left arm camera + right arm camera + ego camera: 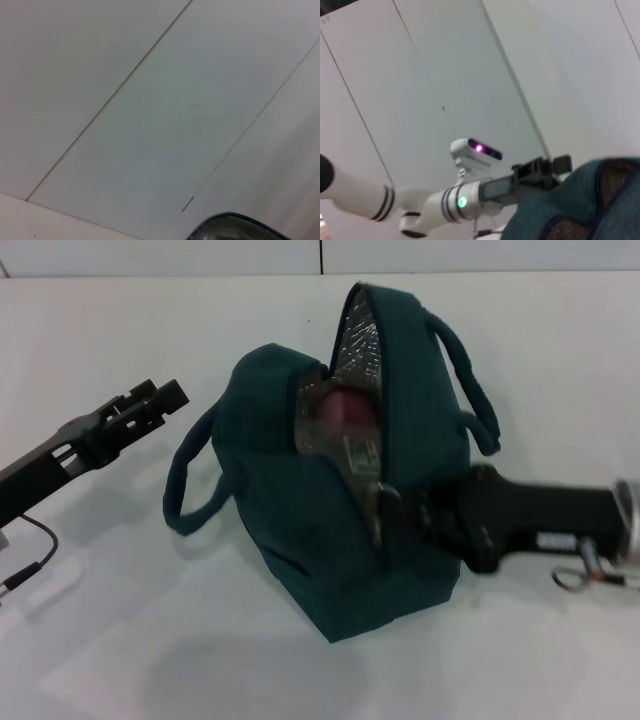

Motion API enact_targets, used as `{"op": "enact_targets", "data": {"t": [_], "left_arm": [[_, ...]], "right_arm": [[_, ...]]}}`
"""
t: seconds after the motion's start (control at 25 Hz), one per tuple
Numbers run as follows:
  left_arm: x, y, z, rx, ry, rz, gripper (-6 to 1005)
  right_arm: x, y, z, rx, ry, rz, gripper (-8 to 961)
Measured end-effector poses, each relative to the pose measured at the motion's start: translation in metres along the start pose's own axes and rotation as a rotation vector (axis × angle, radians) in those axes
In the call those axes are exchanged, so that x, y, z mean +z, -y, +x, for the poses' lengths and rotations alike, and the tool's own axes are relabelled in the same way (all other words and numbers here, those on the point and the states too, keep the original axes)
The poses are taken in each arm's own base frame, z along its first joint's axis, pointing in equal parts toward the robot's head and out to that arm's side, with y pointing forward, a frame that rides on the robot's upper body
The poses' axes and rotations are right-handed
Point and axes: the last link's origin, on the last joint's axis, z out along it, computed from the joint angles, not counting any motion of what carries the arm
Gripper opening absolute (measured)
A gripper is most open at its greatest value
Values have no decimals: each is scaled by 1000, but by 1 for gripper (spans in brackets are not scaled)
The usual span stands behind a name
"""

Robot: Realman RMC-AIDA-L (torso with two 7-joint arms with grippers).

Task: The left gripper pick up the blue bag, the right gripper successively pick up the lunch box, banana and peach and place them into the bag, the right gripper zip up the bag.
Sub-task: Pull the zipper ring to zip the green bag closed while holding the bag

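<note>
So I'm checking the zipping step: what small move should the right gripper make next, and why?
Probably draw the zipper up along the opening: the right gripper sits at the low front end of the blue bag, whose top gapes, the peach showing.

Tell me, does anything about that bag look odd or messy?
The blue bag gapes half open, its foil-lined flap standing up and the peach showing inside. The right claw is at the zipper opening; the left claw sits apart, beside the bag. Nothing looks spilled or damaged.

Left pincer point(160, 400) raised on its black arm, angled up and inward, holding nothing. Right pincer point(392, 508) reaches in horizontally, wrist level, fingertips hidden.
</note>
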Motion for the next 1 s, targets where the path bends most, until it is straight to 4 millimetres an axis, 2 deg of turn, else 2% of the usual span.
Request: {"op": "enact_targets", "data": {"t": [0.16,0.4,0.6,0.76,1.0], "left_arm": [[1,0,1,2,-4,1,884],[1,0,1,5,-5,2,883],[-1,2,3,12,-4,12,882],[-6,4,4,15,-2,23,882],[-17,5,7,36,6,42,881]], "right_arm": [[16,11,-24,-56,31,0,36],[27,13,-53,-164,60,-21,37],[28,11,-62,-220,76,-23,38],[31,18,-73,-262,88,13,39],[47,27,-85,-324,70,28,40]]}}
